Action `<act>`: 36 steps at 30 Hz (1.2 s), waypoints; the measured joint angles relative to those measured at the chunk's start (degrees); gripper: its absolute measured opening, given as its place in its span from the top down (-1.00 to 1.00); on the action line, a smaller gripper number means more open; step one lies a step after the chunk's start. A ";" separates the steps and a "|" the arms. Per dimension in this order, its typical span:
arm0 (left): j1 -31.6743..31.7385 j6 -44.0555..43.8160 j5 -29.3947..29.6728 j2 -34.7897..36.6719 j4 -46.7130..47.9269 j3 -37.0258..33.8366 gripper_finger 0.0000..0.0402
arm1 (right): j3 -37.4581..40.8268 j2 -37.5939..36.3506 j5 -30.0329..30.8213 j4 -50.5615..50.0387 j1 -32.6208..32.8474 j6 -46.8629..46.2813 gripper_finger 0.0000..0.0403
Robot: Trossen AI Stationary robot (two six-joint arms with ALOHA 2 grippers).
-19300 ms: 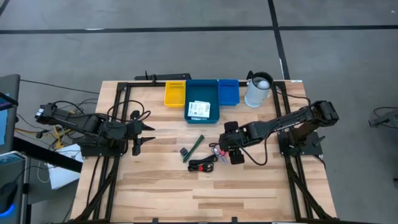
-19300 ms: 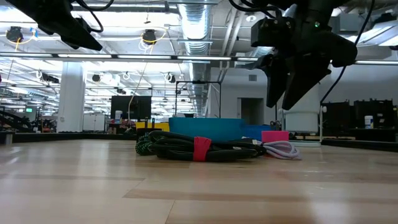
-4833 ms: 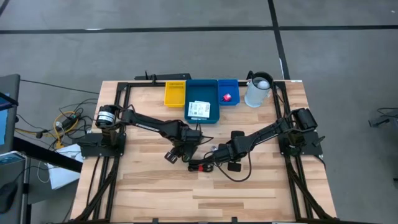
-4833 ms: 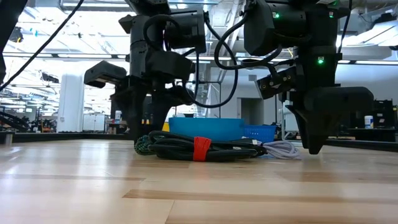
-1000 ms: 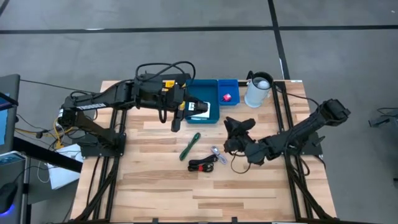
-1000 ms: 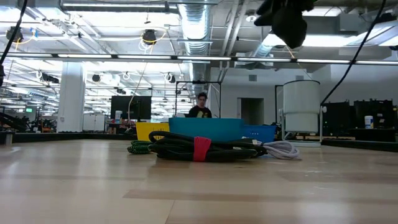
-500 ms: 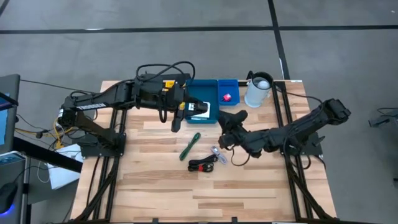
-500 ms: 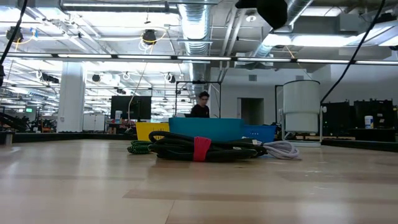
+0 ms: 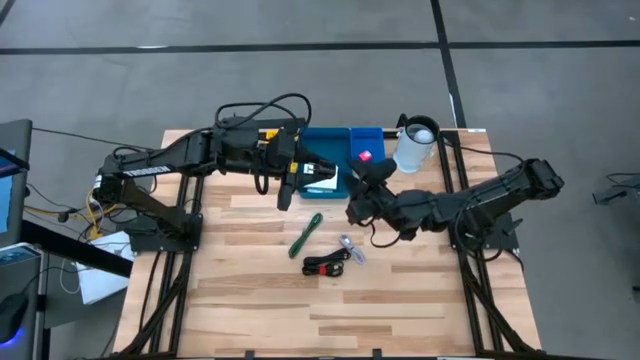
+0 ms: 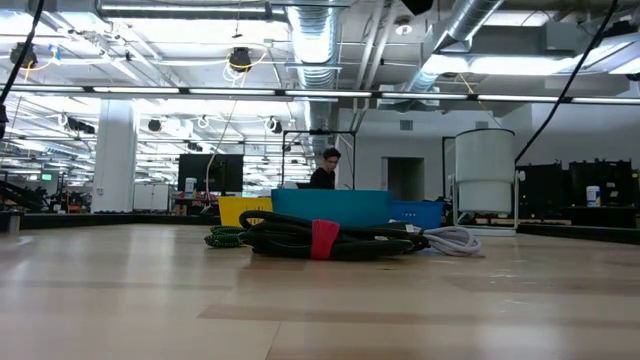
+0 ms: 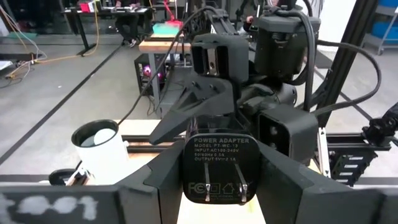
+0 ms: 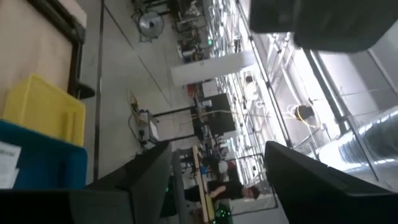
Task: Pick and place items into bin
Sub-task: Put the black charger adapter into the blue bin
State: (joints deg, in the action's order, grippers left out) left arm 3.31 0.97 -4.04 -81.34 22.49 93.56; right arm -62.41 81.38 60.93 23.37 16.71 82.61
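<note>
The big blue bin [image 9: 325,150] sits at the table's far edge, with a yellow bin [image 9: 281,148] on one side and a smaller blue bin [image 9: 366,145] on the other. White printed cards [image 9: 321,178] lie inside the big bin, partly covered from above by the left gripper [image 9: 297,172], which hangs at the bin's near corner. The left wrist view shows its fingers clamped on a black power adapter [image 11: 217,167] — the label and two prongs are readable, the rest is hidden by the fingers.

The right gripper [image 9: 362,190] hovers just off the big bin's other near corner. Its fingers [image 12: 146,171] stand apart in its wrist view with nothing seen between them.

A pink block lies in the smaller bin. Nearer than the bins, on the bare wood, are the green bundled cable, the black-and-red cable [image 10: 320,238] and a pale coiled cord [image 10: 452,240] touching it. A white jug [image 9: 413,146] stands beside the smaller bin. In the low view both grippers are out of frame — only a dark scrap shows at the top edge.
</note>
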 joint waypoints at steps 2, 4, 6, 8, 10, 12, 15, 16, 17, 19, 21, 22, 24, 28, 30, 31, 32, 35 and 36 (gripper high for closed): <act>0.00 -0.17 0.03 0.00 0.01 0.00 0.25 | -0.84 0.02 -1.11 -0.21 0.01 0.38 -0.29; 0.00 -0.61 0.08 0.00 -0.01 0.00 0.25 | -1.99 0.02 -2.31 -0.10 0.02 0.49 -0.29; 0.00 -0.96 0.20 0.00 -0.16 0.00 0.25 | -3.08 0.00 -3.73 -0.08 0.02 0.74 -0.29; 0.02 -1.37 0.21 0.00 -0.39 0.00 0.25 | -3.94 0.00 -5.19 -0.17 0.02 1.99 -0.29; 0.01 -1.69 0.21 0.00 -0.69 0.00 0.25 | -4.68 0.01 -7.23 -0.12 0.01 2.75 -0.29; 0.00 -2.09 0.21 0.00 -1.04 0.00 0.25 | -5.12 0.02 -9.50 -0.14 0.02 3.03 -0.29; 0.00 -2.72 0.19 0.00 -1.64 0.00 0.25 | -5.51 0.02 -10.77 0.03 0.02 4.43 -0.29; 0.00 -2.81 0.21 0.00 -1.79 0.00 0.25 | -5.53 0.00 -10.95 0.38 0.02 5.22 -0.29; 0.00 -3.02 0.19 0.02 -2.02 0.02 0.25 | -5.51 0.02 -11.20 0.90 0.02 5.94 -0.29; -0.02 -3.27 0.19 0.02 -2.76 0.02 0.25 | -5.53 0.02 -11.56 2.77 -0.02 7.98 -0.29; 0.00 -3.39 0.19 0.02 -3.09 0.02 0.25 | -5.57 0.02 -12.35 4.39 0.00 9.74 -0.29; 0.00 -3.42 0.19 0.02 -3.26 0.02 0.25 | -5.57 0.02 -12.96 5.00 0.02 10.44 -0.29; 0.00 -3.75 0.19 0.02 -3.44 0.02 0.25 | -5.57 0.02 -13.98 7.01 0.02 12.38 -0.29; 0.00 -3.93 0.19 0.02 -3.59 0.02 0.25 | -5.57 0.02 -16.46 9.57 0.02 15.12 -0.29; 0.00 -4.24 0.19 0.02 -3.59 0.02 0.25 | -5.57 0.02 -18.05 9.69 -0.01 15.32 -0.29; 0.00 -4.37 0.18 0.02 -3.59 0.02 0.25 | -5.57 0.02 -18.79 9.71 -0.07 15.36 -0.29; 0.00 -4.56 0.16 0.02 -3.59 0.02 0.25 | -5.57 0.02 -19.21 9.69 -0.23 15.38 -0.29; -0.04 -4.81 0.16 0.02 -3.59 0.02 0.25 | -5.57 0.02 -20.50 9.69 -0.81 15.41 -0.29; -0.12 -4.81 0.16 0.02 -3.59 0.02 0.25 | -5.57 0.02 -20.62 9.69 -1.09 15.41 -0.29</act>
State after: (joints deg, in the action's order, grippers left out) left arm 3.19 -3.84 -3.88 -81.32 18.90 93.58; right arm -67.99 81.41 40.32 33.06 15.62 98.02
